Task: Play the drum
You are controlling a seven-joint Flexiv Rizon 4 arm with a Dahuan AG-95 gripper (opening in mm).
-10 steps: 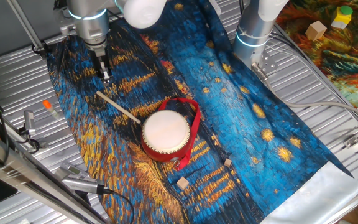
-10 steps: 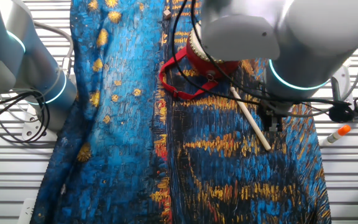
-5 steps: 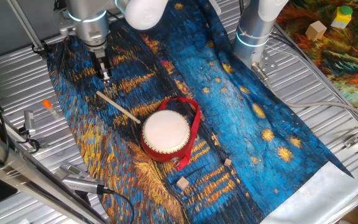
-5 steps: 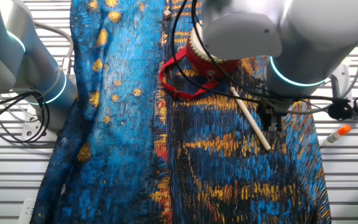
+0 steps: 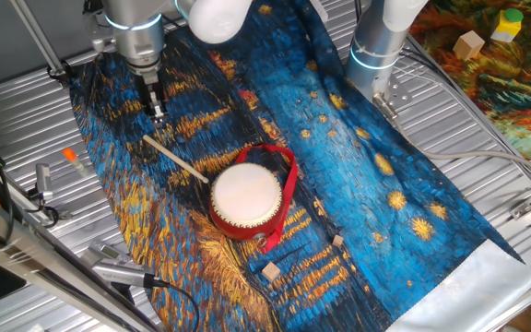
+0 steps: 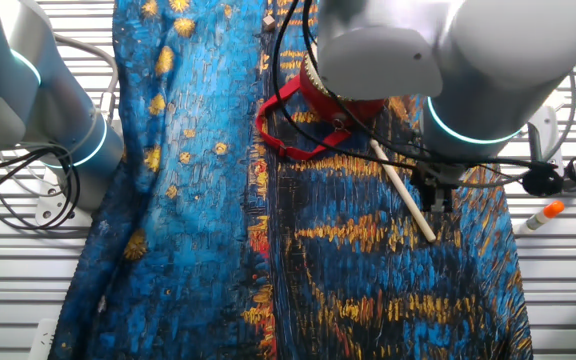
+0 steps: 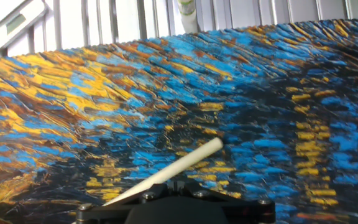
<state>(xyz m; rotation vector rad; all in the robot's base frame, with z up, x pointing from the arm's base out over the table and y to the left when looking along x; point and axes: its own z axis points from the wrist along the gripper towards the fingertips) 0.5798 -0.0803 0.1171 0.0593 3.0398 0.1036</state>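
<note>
The drum (image 5: 245, 197) stands on the blue and yellow painted cloth (image 5: 339, 166), cream skin up, with its red ribbon strap (image 5: 289, 180) looped round it. In the other fixed view the drum (image 6: 330, 97) is mostly hidden by the arm. A thin wooden stick (image 5: 175, 159) lies flat on the cloth, running from the drum's left side towards the gripper. My gripper (image 5: 158, 112) hangs well above the cloth beside the stick's far end, fingers together and holding nothing. In the hand view the stick (image 7: 176, 168) lies on the cloth and passes under the gripper's body.
Small wooden blocks (image 5: 270, 271) lie on the cloth in front of the drum. An orange-capped marker (image 6: 545, 213) lies on the metal slats beside the cloth. A second arm's base (image 5: 376, 46) stands at the back. Cables and clamps line the left edge.
</note>
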